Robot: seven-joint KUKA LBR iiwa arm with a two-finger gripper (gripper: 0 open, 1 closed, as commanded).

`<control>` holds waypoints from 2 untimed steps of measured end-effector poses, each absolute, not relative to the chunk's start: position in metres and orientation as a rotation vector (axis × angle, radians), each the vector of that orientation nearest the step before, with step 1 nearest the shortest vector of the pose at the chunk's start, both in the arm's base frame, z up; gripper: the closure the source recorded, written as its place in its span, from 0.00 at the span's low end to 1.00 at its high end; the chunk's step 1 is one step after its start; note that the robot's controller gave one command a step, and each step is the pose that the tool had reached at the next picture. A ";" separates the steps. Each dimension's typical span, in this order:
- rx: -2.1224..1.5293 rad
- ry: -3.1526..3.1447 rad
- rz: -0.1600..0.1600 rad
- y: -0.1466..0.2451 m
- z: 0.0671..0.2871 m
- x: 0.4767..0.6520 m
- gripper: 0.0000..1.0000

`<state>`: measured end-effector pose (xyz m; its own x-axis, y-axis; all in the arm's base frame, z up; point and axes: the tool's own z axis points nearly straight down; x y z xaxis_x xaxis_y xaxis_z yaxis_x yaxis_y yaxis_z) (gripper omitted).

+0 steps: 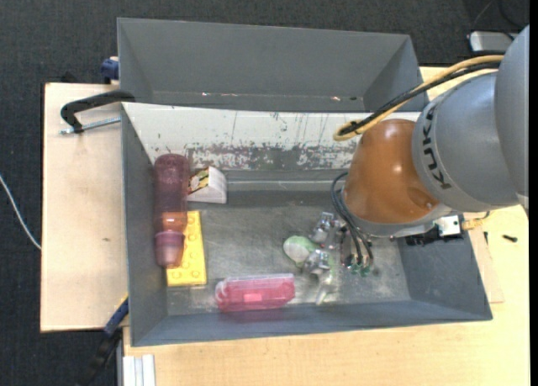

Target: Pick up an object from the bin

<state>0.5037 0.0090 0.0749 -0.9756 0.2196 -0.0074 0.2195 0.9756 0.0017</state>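
My gripper [326,251] is low in the bin, right of the middle, just under the arm's orange cover. A small pale green and white rounded thing [297,247] lies on the floor against the gripper's left side. A clear pink oblong case [255,292] rests along the near wall, down and to the left of the gripper.
Along the left wall lie a purple-pink translucent bottle [171,193], a small pink cup [168,247] and a yellow studded brick [190,251]. A small white wedge-shaped piece [211,184] sits near the back wall. The arm and its orange cover hang over the bin's right side.
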 end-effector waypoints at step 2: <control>0.348 3.126 0.001 0.010 0.101 0.500 1.00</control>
<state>0.5003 0.0095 0.1008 -0.9755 0.2199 0.0041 0.2199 0.9755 0.0000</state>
